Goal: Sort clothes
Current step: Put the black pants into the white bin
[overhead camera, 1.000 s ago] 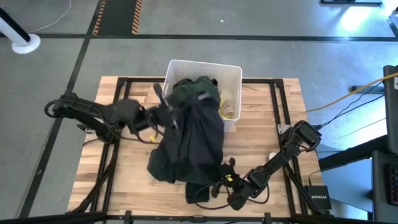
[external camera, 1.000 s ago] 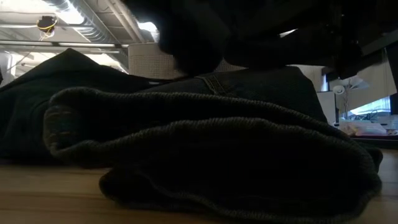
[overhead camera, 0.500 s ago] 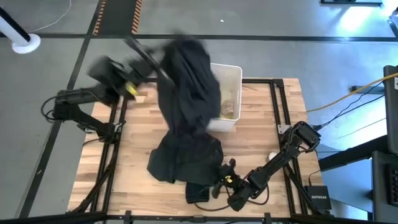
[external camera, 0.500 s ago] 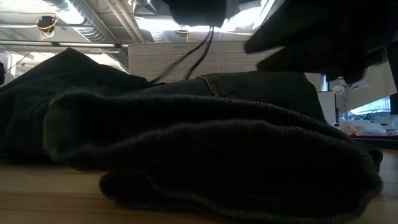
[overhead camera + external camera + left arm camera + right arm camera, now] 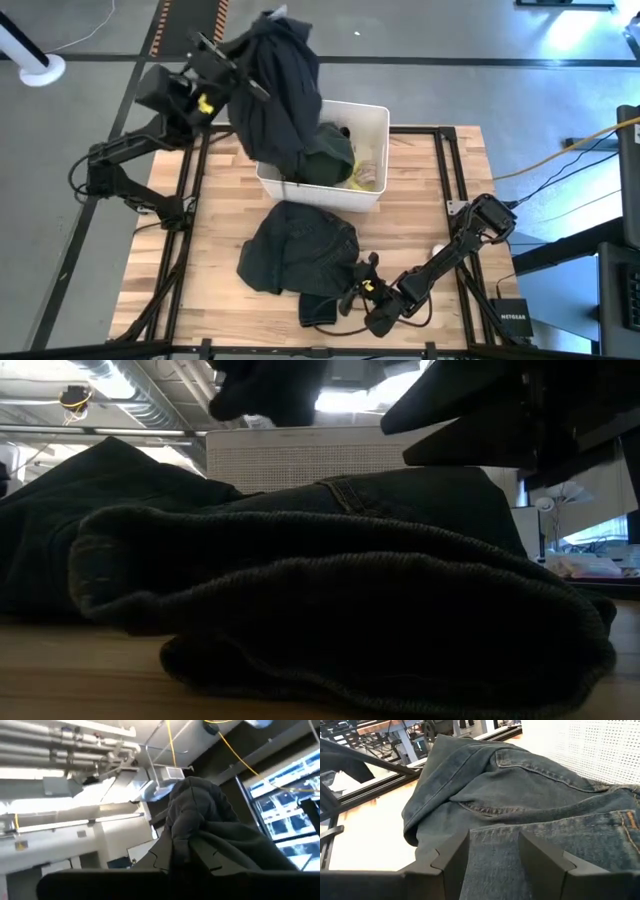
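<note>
A: What do we have in the white bin (image 5: 372, 118)?

B: Dark green garment (image 5: 325, 158) bunched in the middle, something neon yellow (image 5: 366, 179) against the inner wall on the right arm's side. Hem of the black garment (image 5: 272, 85) hangs over the bin's left rim and hides that corner. We can't make out anything underneath the green one.

A: Who holds the black one?

B: Left gripper (image 5: 232, 68), raised well above the table at the far left corner. Fingers clamped on a bunched fold of it; the left wrist view shows the cloth (image 5: 200, 830) pinched between the fingers (image 5: 202, 857), ceiling pipes behind. The rest drapes down toward the bin.

A: Right side?

B: Right gripper (image 5: 362, 283) hovers at the near edge of the table (image 5: 200, 250), above the jeans (image 5: 295, 250). The right wrist view has the denim (image 5: 520, 805) running beyond its part-open fingers (image 5: 452, 857), waistband and seam visible, so we read it as holding nothing. The jeans lie crumpled on the wood just in front of the bin, apart from it.

A: Anything hard to read?

B: Low view is mostly blocked: a ribbed dark knit edge (image 5: 330, 610) fills the foreground, jeans (image 5: 400, 490) behind, bin wall (image 5: 300, 460) barely showing over them. Dark shapes at the top are cut off; we can't tell which arm they belong to. A small white ball (image 5: 438, 251) sits by the right arm.
</note>
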Robot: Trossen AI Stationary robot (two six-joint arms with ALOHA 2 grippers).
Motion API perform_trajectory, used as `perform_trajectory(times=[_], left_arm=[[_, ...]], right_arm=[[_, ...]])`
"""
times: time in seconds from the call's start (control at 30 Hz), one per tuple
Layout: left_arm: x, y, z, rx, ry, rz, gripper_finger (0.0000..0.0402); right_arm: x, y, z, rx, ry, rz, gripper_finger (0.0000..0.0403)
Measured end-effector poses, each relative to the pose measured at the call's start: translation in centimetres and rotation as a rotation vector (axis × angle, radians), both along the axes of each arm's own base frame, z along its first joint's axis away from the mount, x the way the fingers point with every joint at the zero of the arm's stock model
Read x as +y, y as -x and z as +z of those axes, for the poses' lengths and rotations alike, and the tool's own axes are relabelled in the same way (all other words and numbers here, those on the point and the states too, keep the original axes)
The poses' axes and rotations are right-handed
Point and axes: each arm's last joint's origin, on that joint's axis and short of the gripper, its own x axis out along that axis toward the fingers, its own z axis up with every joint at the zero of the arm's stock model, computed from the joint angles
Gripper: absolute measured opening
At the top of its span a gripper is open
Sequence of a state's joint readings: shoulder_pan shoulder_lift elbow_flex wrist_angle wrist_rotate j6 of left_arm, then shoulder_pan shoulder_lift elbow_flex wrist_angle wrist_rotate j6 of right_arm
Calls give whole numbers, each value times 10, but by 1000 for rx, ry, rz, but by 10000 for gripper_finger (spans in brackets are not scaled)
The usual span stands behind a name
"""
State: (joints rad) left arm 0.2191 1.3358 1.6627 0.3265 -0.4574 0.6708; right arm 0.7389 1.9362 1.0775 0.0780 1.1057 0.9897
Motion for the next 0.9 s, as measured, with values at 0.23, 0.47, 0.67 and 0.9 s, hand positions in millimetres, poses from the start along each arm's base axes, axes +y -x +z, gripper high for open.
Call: perform_trajectory(times=[0.23,0.47,0.67,0.9], left_arm=[[35,-36,-33,128,129,-83,26],[65,-62,-71,293,302,-154,24],[84,-91,-127,546,530,-160,38],[88,-110,-189,897,717,-113,44]], right_arm=[[0,0,0,0,1,0,188],[0,0,0,1,2,0,188],[0,0,0,1,2,0,188],[0,0,0,0,1,0,188]])
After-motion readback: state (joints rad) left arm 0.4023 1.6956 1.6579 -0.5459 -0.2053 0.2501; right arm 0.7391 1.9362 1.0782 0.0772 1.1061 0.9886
